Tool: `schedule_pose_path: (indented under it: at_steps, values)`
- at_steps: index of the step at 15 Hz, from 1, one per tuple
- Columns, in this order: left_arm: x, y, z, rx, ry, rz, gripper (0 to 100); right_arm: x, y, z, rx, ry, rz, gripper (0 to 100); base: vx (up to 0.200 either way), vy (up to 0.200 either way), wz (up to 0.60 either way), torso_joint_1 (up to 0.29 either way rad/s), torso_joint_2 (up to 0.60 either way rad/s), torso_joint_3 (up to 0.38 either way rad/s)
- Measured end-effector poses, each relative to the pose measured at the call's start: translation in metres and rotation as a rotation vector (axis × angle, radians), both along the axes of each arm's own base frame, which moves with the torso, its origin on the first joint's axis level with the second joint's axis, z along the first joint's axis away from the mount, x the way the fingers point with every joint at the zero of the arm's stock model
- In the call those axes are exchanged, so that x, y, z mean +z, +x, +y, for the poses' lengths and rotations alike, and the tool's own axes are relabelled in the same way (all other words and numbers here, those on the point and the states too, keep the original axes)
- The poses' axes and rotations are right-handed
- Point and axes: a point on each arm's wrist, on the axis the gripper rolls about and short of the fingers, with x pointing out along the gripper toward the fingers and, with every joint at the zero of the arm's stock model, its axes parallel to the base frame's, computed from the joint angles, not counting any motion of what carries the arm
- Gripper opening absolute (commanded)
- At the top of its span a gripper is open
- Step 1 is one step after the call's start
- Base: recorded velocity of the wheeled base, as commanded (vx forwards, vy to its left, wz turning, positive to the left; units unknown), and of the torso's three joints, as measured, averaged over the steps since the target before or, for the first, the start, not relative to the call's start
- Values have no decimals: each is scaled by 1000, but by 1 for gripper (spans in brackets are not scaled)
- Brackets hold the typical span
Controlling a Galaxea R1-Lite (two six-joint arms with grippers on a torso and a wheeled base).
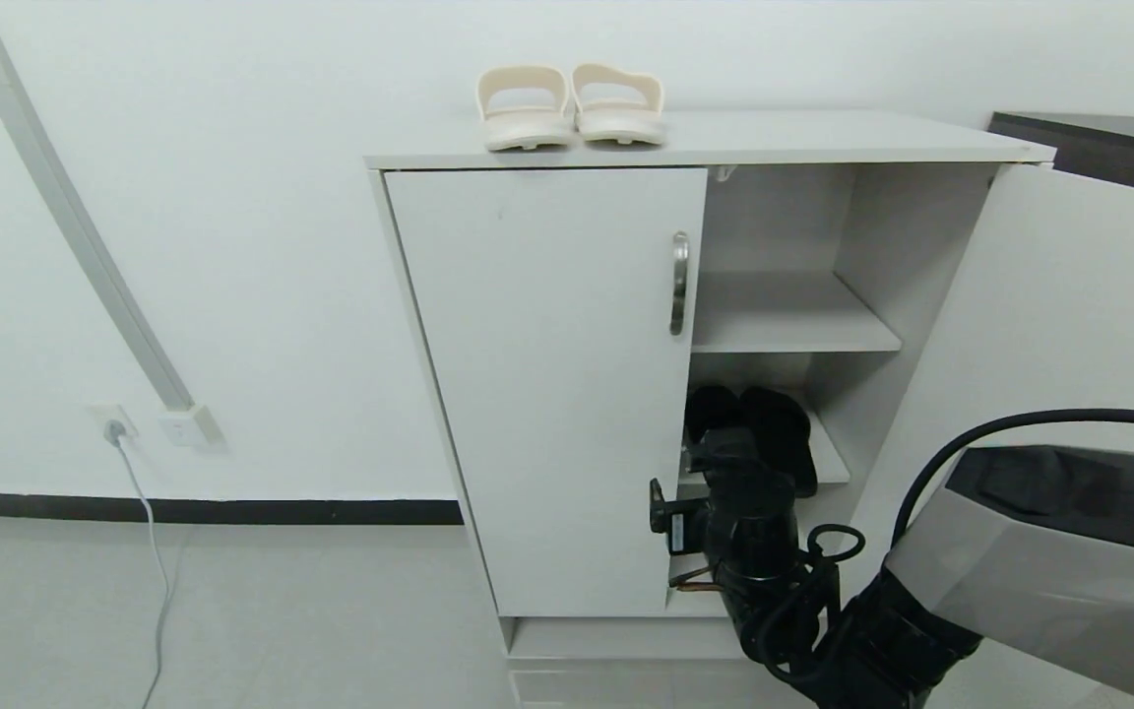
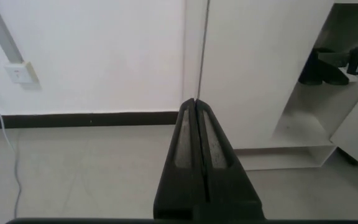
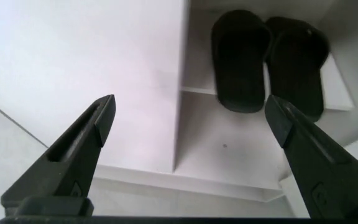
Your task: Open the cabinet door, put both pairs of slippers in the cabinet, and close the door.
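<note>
A beige pair of slippers point(image 1: 572, 106) stands on top of the white cabinet point(image 1: 823, 133). The cabinet's right door point(image 1: 1069, 305) is swung open; its left door point(image 1: 547, 394) is closed, with a metal handle point(image 1: 678, 284). A black pair of slippers point(image 1: 759, 428) point(image 3: 266, 59) lies on the middle shelf inside. My right gripper point(image 1: 720, 448) point(image 3: 191, 109) is open and holds nothing, just in front of the black pair at the compartment's mouth. My left gripper point(image 2: 196, 107) is shut and holds nothing, low over the floor and facing the closed left door; the black pair point(image 2: 325, 68) lies off to its side.
The upper shelf point(image 1: 788, 315) is bare. A wall socket with a plugged white cable point(image 1: 116, 431) is on the left wall, the cable trailing over the floor. Dark furniture point(image 1: 1108, 143) stands behind the cabinet on the right. Open floor lies left of the cabinet.
</note>
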Motion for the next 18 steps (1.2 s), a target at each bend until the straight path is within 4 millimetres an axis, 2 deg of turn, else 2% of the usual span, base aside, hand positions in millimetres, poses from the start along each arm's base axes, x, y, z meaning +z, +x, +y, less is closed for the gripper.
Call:
schedule_pose_path:
  at_steps: [4,10,18]
  values:
    - [0,0,0,0,-2,0,0,0,0,0,1,0,0,100,0,200,0,5,-1,0]
    - [0,0,0,4,-3,0,0,0,-1,-1,1,8,-6,100,0,0,0,0,0,0]
    - [0,0,0,4,-3,0,0,-10,-7,-9,27,-40,21,100,0,0,0,0,0,0]
